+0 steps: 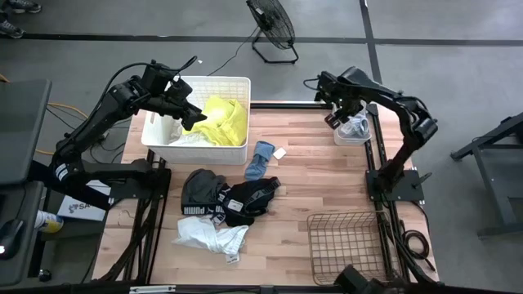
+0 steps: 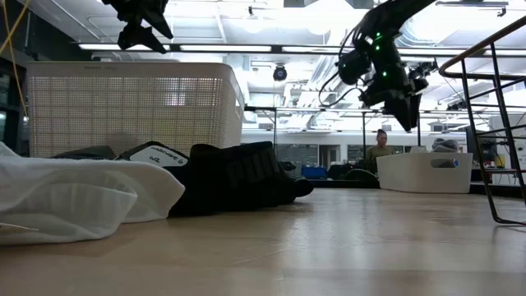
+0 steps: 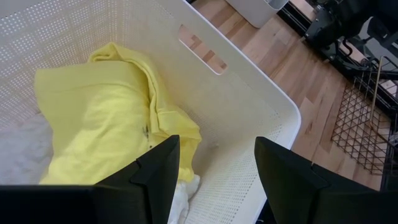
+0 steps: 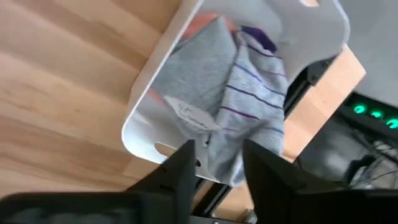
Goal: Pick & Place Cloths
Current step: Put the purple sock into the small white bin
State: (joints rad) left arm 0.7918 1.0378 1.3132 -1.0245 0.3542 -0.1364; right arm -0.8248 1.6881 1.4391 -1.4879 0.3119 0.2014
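Note:
A neon yellow cloth (image 1: 225,118) (image 3: 99,118) lies in the white perforated basket (image 1: 237,82) (image 3: 249,106) on top of a white cloth (image 3: 18,149). My left gripper (image 1: 189,114) (image 3: 217,168) hovers open above it, touching nothing. A grey cloth with purple stripes (image 4: 236,81) (image 1: 355,126) lies in the small white tub (image 1: 339,140) (image 4: 149,106). My right gripper (image 1: 341,114) (image 4: 217,168) (image 2: 408,115) hangs open over it, with nothing between its fingers. A grey-blue sock (image 1: 261,159), black garments with white print (image 1: 225,200) (image 2: 230,177) and a white garment (image 1: 208,235) (image 2: 74,197) lie flat on the table.
A brown wire basket (image 1: 347,245) (image 3: 360,124) stands at the table's near right corner. Bare wood (image 1: 319,180) lies between the cloth pile and the small tub. A person (image 2: 380,148) sits in the room beyond the table. A fan (image 1: 274,28) stands on the floor past the far edge.

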